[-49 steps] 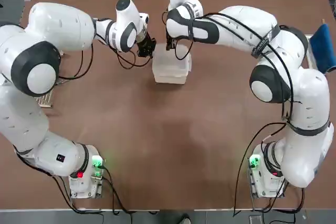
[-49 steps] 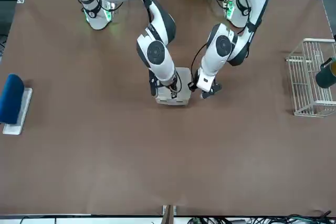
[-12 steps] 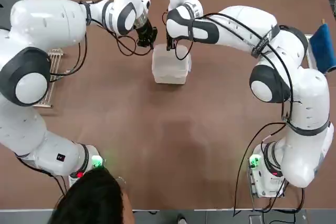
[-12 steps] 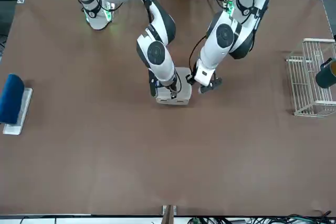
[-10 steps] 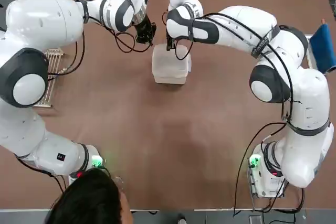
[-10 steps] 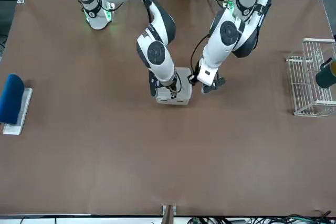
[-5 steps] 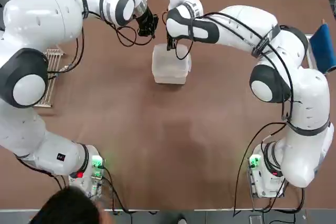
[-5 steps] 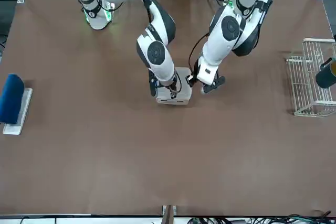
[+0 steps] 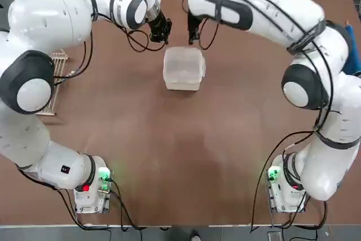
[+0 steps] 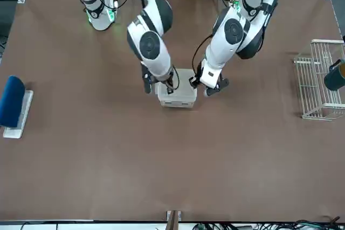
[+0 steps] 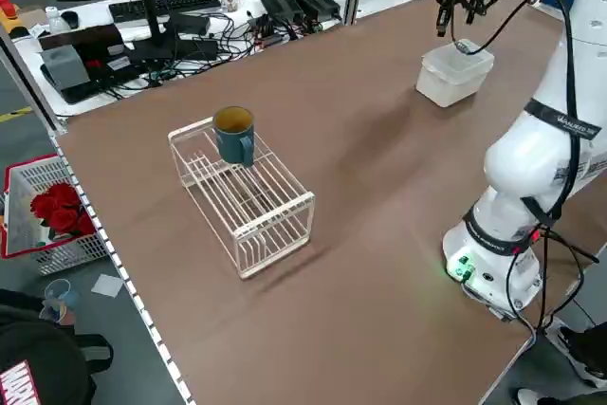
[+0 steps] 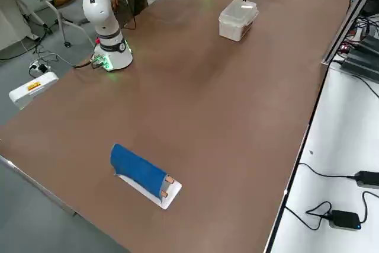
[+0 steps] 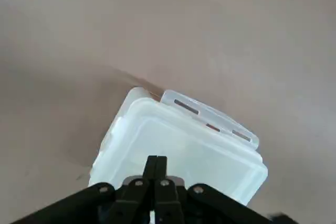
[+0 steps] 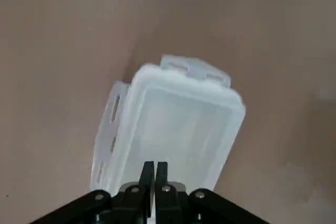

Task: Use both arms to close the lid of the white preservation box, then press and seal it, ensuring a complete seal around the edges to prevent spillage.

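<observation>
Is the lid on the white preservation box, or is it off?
On. The lid lies flat over the white preservation box, edges matching; whether it is fully sealed, cannot tell.

table (image 9: 186, 139) | white preservation box (image 9: 183, 69) | wire rack (image 10: 318, 79) | blue item (image 10: 12, 102)

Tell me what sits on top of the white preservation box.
A flat translucent white plastic lid covers the small milky-white squarish preservation box, latch flaps sticking out at its edges. Both shut grippers are above it. The contents are hidden by cloudy plastic.
</observation>
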You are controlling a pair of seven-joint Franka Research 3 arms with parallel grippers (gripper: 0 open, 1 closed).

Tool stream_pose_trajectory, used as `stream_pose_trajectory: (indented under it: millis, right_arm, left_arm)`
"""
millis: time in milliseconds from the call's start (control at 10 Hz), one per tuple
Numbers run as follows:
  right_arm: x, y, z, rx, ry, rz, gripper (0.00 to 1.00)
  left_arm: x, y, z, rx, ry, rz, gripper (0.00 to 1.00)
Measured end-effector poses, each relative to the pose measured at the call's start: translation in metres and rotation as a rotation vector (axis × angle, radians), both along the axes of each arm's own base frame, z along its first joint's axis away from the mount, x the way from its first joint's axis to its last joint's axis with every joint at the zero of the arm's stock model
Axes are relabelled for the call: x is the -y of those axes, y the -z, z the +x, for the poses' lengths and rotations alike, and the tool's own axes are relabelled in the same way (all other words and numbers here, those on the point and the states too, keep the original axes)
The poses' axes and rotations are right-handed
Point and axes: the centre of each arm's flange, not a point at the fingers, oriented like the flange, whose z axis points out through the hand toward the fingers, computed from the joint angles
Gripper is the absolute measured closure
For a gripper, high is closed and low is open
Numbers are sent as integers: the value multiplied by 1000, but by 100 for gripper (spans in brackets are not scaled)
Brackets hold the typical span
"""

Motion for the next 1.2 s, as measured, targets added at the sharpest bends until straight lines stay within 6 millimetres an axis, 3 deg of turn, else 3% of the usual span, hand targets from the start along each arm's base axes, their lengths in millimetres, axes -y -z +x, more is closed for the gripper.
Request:
stream_pose_trajectory:
  millis: [100,300,400,500,800,1000,1200]
  right_arm:
    - [36,4,13,-25,-65,14,92]
    - [111,47,30,-127,-137,123,92]
    - [137,74,30,-168,-139,180,92]
    - [151,98,24,-198,-128,229,92]
    - [153,136,0,-237,-103,296,92]
    - [149,141,-5,-237,-91,315,92]
    - [141,140,-6,-223,-79,340,92]
  left_arm:
    - [8,-5,3,1,-18,-14,99]
    - [40,-8,2,-14,-39,-43,99]
    - [60,-6,-2,-27,-41,-56,99]
    - [81,-5,-9,-38,-43,-68,99]
    - [131,5,-16,-17,-83,-36,99]
    - [144,24,-11,-12,-83,-15,99]
    - [155,49,-18,-36,-69,-7,99]
